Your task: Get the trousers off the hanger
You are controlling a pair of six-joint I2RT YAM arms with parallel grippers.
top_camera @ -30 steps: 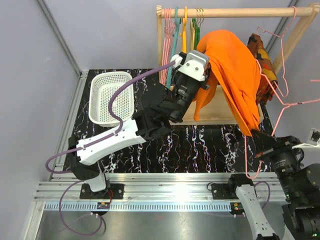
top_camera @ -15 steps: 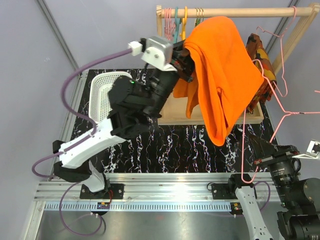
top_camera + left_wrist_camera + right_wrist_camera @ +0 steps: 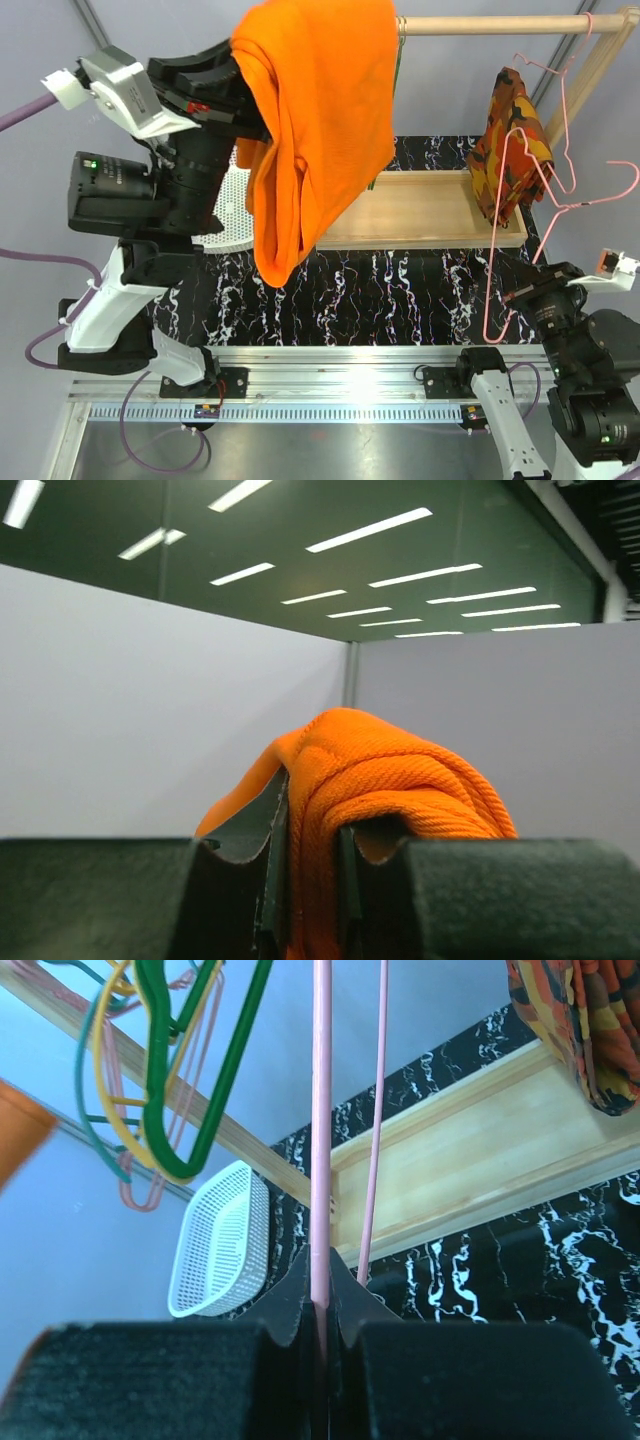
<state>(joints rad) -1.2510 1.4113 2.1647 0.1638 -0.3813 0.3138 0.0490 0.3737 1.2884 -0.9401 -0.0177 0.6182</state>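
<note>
Lifted and carried leftward since a second ago, the trousers (image 3: 315,120) are now seen at the upper centre-left of the top view, where before they were draped at the centre right, close to the hanger (image 3: 320,1110). They are hung in a long orange fold from the top edge of the frame down to the middle, in front of the left part of the rail (image 3: 500,24), and are well apart from the hanger. A bunch of the cloth is clenched between the fingers of the left gripper (image 3: 312,870), as is shown in the left wrist view, where orange fabric is pressed into the narrow gap and bulges above it. The left arm has been raised and swung to the upper left. The hanger is kept at the right of the top view, tilted, its thin pink wire pinched by the right gripper (image 3: 320,1290), whose jaws are closed tight on it. Its hook does not touch the rail. A camouflage garment (image 3: 510,150) is hung just behind the hanger, above the wooden rack base (image 3: 430,210). A white basket (image 3: 222,1245) is set on the black marbled table (image 3: 400,290) at the left, largely hidden behind the left arm in the top view. Coloured hangers (image 3: 160,1080) are seen on the rail at the upper left of the right wrist view.
</note>
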